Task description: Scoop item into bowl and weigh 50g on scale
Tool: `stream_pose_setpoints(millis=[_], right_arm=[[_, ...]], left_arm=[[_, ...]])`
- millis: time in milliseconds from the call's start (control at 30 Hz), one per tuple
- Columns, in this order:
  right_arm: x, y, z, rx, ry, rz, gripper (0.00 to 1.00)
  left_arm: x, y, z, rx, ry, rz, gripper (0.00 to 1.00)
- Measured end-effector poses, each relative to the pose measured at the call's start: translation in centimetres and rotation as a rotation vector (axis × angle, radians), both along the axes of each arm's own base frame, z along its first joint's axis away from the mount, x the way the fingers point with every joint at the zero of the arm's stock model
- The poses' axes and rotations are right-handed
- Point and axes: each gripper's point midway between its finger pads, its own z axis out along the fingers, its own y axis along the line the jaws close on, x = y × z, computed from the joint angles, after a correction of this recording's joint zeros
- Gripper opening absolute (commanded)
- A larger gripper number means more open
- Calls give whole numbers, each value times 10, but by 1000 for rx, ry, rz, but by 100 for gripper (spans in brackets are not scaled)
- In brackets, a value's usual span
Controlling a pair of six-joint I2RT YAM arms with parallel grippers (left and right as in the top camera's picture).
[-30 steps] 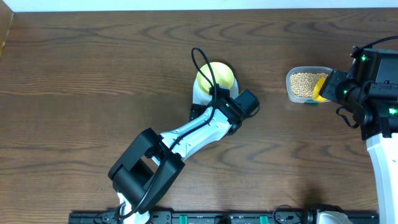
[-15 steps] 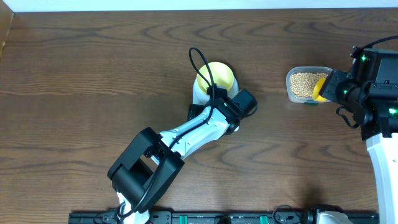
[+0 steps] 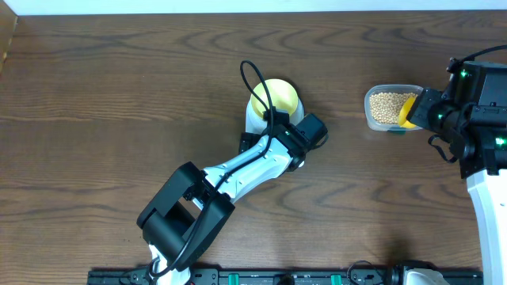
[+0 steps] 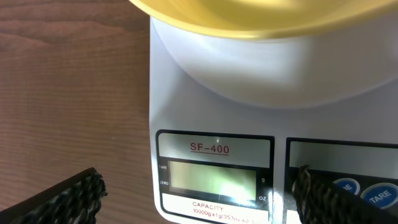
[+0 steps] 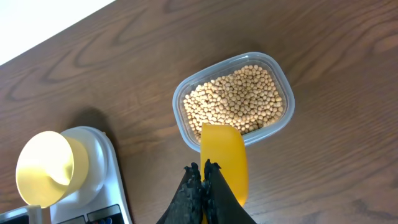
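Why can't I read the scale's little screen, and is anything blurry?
Left wrist view: glare washes over the display on the scale, and the close bowl is blurred. Right wrist view: the beans look sharp. Overhead view: evenly lit.

Overhead straight down on table (image 3: 95, 119), left wrist close on scale (image 4: 211, 112), right wrist higher, all sharing bowl (image 5: 43, 168)

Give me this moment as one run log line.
left pincer: open, over scale display | right pincer: shut on scoop, tip well above tub of beans | bowl: on scale, looks empty
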Motion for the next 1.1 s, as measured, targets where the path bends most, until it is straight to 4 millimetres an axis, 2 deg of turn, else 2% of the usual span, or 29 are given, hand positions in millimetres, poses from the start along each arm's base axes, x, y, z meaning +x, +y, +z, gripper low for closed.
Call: stream_pose_setpoints(millis=[1100], right_arm=[[0,1,0,3,-1,2,1]], left_arm=[[2,-4,-4,-26,-13,2,99]])
